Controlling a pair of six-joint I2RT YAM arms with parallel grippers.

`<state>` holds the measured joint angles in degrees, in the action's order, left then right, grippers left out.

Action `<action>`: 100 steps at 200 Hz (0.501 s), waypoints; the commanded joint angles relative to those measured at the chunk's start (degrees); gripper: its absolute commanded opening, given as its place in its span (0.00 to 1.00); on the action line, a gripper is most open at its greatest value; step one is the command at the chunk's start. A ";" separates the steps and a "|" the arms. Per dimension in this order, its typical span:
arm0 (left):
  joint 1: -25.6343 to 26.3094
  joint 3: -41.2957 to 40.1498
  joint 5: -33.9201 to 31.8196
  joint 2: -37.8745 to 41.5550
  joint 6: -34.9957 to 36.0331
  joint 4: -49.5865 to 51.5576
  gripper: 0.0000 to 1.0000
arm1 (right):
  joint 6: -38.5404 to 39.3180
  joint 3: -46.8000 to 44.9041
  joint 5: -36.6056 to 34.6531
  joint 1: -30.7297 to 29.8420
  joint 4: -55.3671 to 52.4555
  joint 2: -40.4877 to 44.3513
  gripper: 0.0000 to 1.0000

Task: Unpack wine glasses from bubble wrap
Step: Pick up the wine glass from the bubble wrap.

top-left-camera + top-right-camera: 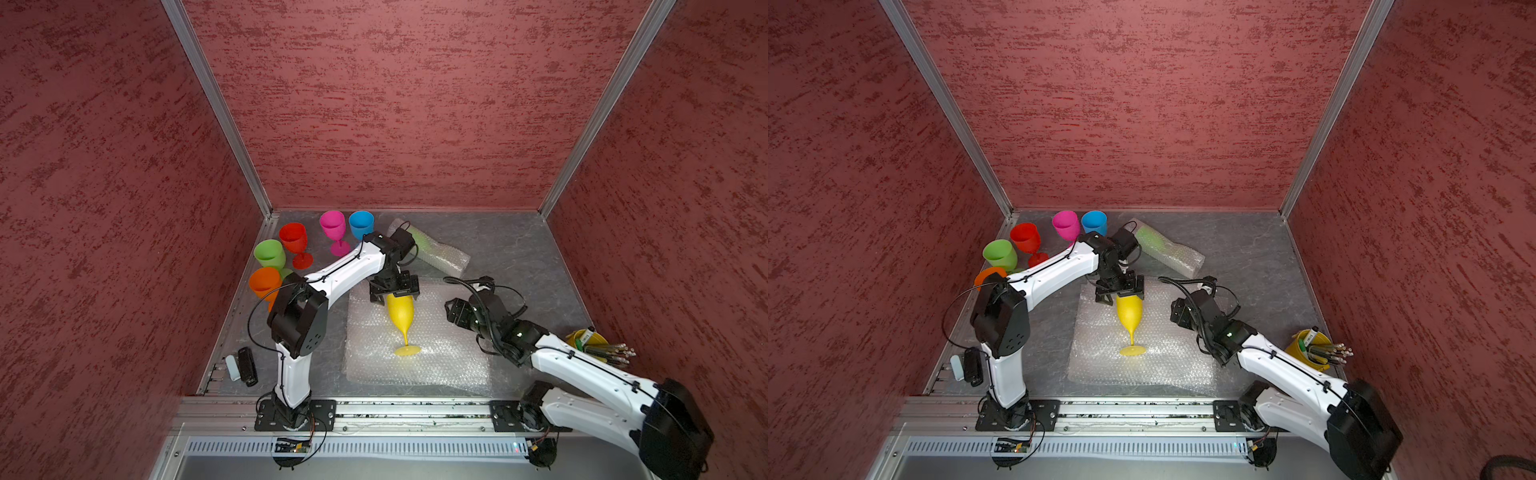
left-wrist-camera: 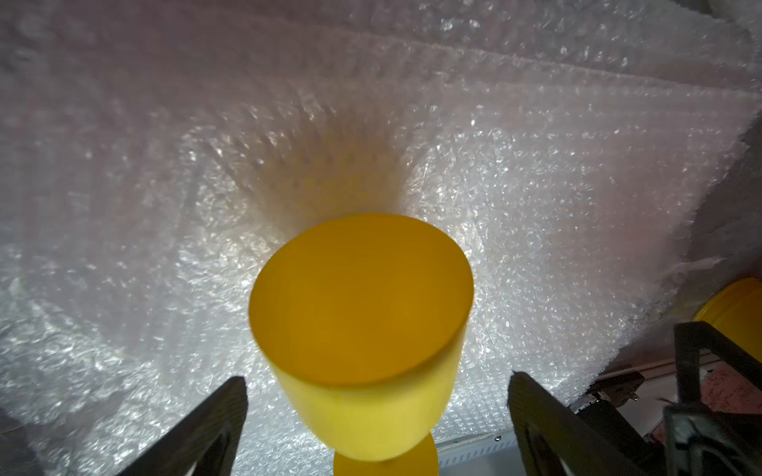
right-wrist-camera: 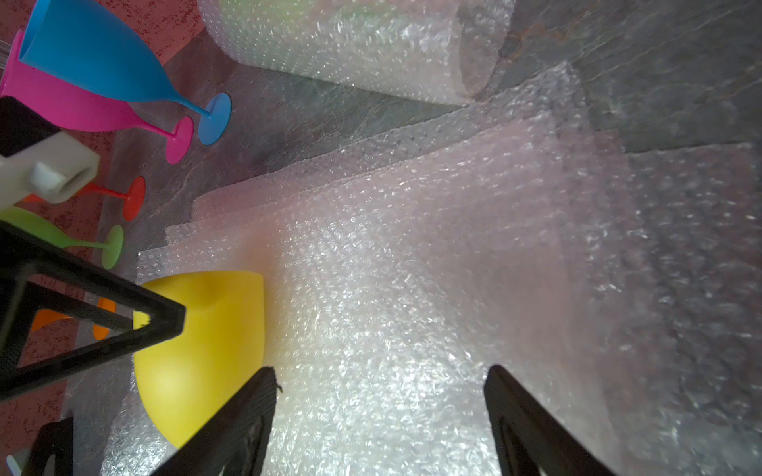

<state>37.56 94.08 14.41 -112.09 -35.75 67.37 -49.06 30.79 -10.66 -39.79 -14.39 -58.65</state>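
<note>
A yellow wine glass [image 1: 400, 311] [image 1: 1130, 309] lies on its side on a stack of flat bubble wrap sheets [image 1: 436, 357] [image 2: 536, 206], foot toward the front rail. My left gripper [image 1: 394, 296] [image 2: 376, 380] is open, with one finger on each side of the bowl's rim end and a gap on both sides. My right gripper [image 1: 451, 311] [image 3: 381, 370] is open over the wrap, right of the glass [image 3: 198, 350], holding nothing. At the back, a light green glass lies inside a bubble wrap sleeve [image 1: 428, 251] [image 3: 350, 37].
Green [image 1: 269, 253], red [image 1: 293, 237], pink [image 1: 332, 224], blue [image 1: 360, 224] and orange [image 1: 264, 282] glasses stand unwrapped at the back left. A yellow cup of utensils [image 1: 590, 340] stands at the right edge. A black device [image 1: 247, 365] lies front left. Red walls enclose three sides.
</note>
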 commanded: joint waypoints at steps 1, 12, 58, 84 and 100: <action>-0.04 0.48 3.09 -3.54 -0.88 0.51 1.00 | -0.03 -0.81 0.66 0.24 2.18 1.24 0.82; -0.06 1.21 3.61 -4.87 -1.16 0.42 0.99 | 0.36 -1.07 0.68 0.24 2.17 1.42 0.81; -0.45 2.66 3.92 -5.38 -1.61 -0.05 0.80 | 0.97 -2.22 0.19 0.30 1.58 3.34 0.80; -1.04 2.52 4.28 -4.83 -1.49 0.21 0.70 | 1.32 -1.58 -0.13 0.34 0.62 4.39 0.80; -1.13 2.93 3.55 -3.93 -1.08 1.16 0.69 | 1.90 -0.55 -0.67 0.34 -0.62 5.01 0.80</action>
<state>36.91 95.72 18.06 -118.45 -37.28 67.26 -48.12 28.86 -10.55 -39.77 -13.69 -55.11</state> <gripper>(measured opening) 0.761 0.802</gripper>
